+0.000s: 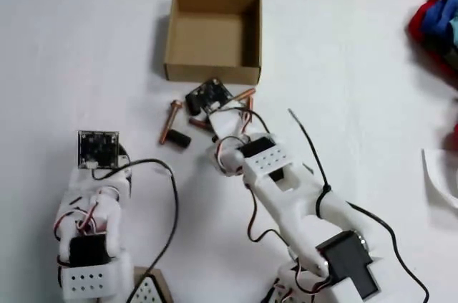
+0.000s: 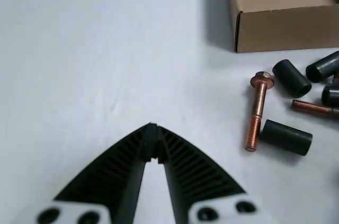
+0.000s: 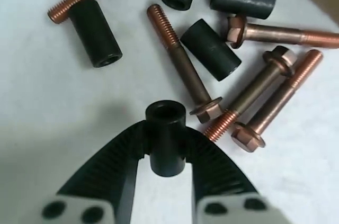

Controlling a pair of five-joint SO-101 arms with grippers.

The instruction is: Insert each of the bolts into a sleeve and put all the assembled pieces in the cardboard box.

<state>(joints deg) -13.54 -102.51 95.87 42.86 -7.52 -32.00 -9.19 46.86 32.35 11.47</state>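
Sleeve (image 3: 166,114) — black, short, hollow — stands clamped in the right end effector (image 3: 166,139); copper bolts (image 3: 183,62) lie near; left end effector (image 2: 153,131) is closed, empty.

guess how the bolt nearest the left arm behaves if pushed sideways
The bolt looks solid metal, so probably stiff and heavyish. Its round shank would likely roll, curving around the wider head, maybe into the sleeve beside it.

The white table (image 1: 86,52) bears a red and blue fabric heap (image 1: 436,16) and a curved white piece (image 1: 438,178) at one edge.
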